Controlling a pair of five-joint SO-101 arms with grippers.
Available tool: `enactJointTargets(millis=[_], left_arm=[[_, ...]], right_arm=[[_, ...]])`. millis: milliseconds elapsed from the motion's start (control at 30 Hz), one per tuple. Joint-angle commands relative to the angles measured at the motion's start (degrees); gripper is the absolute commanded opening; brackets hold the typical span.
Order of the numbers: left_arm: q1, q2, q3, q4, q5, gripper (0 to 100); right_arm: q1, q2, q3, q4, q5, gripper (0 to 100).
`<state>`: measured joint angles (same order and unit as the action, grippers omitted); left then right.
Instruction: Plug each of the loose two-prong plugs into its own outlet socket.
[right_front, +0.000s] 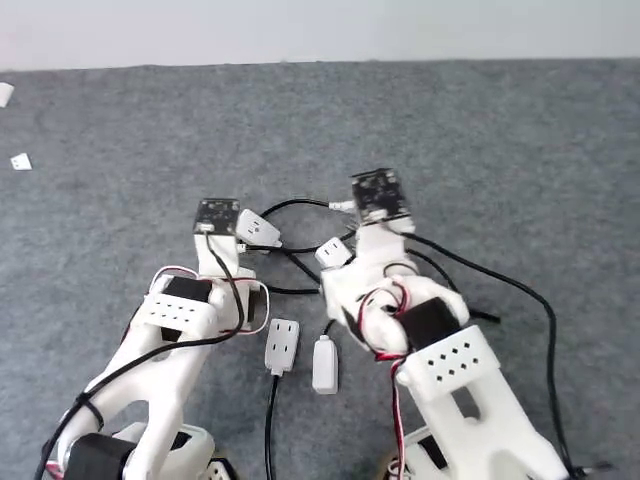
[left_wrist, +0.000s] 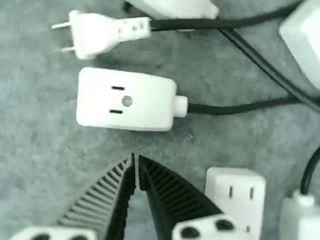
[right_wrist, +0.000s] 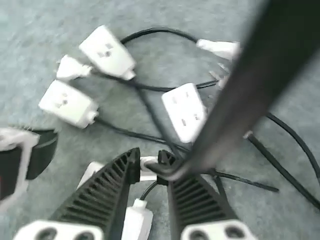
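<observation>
Several white outlet sockets and two-prong plugs on black cords lie tangled on the grey carpet. My left gripper (left_wrist: 135, 162) is shut and empty, its tip just short of one socket (left_wrist: 125, 100). A loose plug (left_wrist: 100, 32) lies beyond that socket, prongs bare. My right gripper (right_wrist: 150, 162) is nearly shut above another socket (right_wrist: 107, 172) and a plug (right_wrist: 137, 220), with a black cable (right_wrist: 240, 85) pinched between its fingers. In the high view, two sockets lie between the two arms, and two sockets (right_front: 258, 230) (right_front: 333, 252) sit farther back.
More sockets (right_wrist: 107, 50) (right_wrist: 186, 111) and a far plug (right_wrist: 220, 47) lie among looping black cords (right_front: 500, 280). The left arm's gripper shows at the edge of the right wrist view (right_wrist: 25, 150). Bits of white paper (right_front: 20, 161) lie far left.
</observation>
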<state>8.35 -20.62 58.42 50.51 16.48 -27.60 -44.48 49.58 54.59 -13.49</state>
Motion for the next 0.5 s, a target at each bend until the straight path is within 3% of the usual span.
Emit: enactJointTargets(millis=[0, 233, 467], left_arm=[[-0.26, -1.58, -1.89, -1.67, 7.21, 1], [8.79, -1.58, 1.10, -2.90, 9.76, 1], [14.59, -11.52, 6.46, -2.64, 5.98, 1]], right_arm=[[1.71, 0.04, -0.70, -1.27, -2.37, 1.2], [2.68, 1.80, -1.32, -2.59, -2.73, 0.8], [7.25, 10.77, -8.88, 2.24, -2.73, 0.8]])
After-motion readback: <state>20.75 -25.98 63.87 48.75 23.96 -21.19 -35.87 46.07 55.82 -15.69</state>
